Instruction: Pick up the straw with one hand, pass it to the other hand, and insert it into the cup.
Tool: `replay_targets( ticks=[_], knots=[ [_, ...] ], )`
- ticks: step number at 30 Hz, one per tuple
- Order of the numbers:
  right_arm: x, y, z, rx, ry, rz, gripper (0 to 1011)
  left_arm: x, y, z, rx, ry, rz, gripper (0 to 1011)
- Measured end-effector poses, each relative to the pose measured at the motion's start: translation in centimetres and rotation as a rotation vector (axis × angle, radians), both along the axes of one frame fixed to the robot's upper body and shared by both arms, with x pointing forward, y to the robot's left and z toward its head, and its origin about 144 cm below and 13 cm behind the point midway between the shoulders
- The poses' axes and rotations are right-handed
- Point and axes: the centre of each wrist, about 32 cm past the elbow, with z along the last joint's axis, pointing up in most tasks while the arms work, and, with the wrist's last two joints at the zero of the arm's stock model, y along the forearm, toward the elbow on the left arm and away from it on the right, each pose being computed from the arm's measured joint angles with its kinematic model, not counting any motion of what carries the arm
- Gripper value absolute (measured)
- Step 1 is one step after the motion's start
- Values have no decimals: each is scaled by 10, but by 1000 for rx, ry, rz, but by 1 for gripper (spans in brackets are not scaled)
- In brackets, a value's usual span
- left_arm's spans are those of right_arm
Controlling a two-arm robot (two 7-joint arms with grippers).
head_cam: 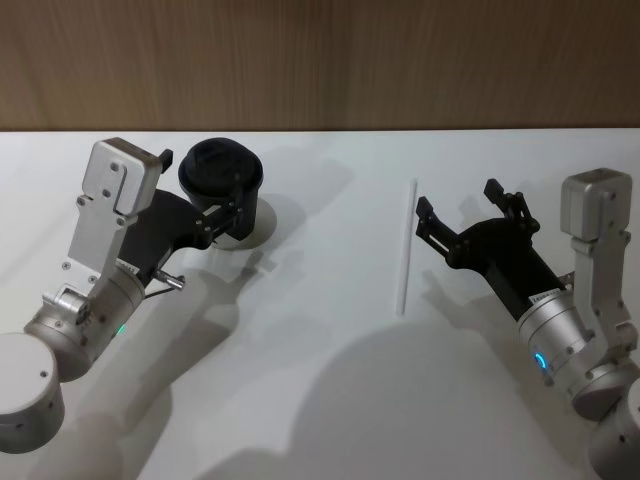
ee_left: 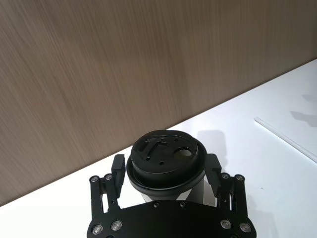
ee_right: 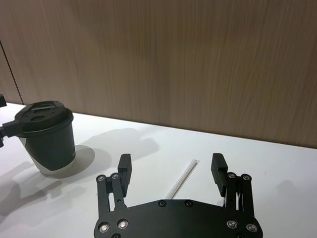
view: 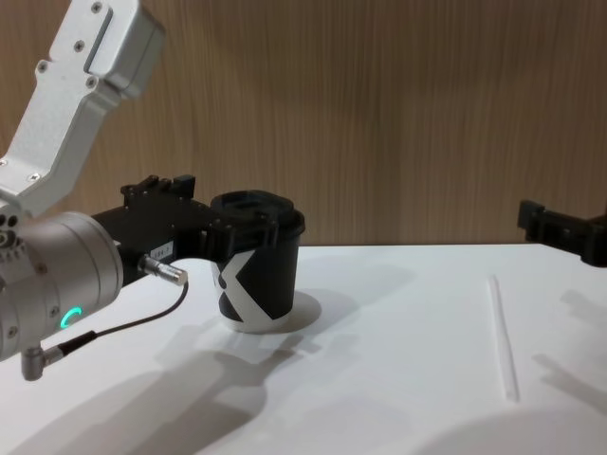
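Head view: left claw (head_cam: 208,200) open around the lidded black paper cup (head_cam: 222,168); right claw (head_cam: 457,200) spread wide, holding nothing, white straw (head_cam: 407,245) lying flat just beyond its fingertips.
Left wrist view: fingers (ee_left: 118,171) open on both cup sides, contents hidden by the lid.
Right wrist view: straw lying untouched ahead of the gap between the fingers.

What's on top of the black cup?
A black lid with a small hole sits on the cup, which the open left tool straddles. The lid covers the inside, so whether there is any drink cannot be seen.
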Motion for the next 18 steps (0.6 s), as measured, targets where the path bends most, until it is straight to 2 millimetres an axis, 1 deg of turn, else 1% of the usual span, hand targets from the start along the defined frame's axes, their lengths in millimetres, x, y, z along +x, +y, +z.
replay_targets(
  ticks=[18],
  knots=[
    [0, 0, 0, 0, 0, 0, 1001, 0, 0, 0, 0, 0, 0, 1004]
  ],
)
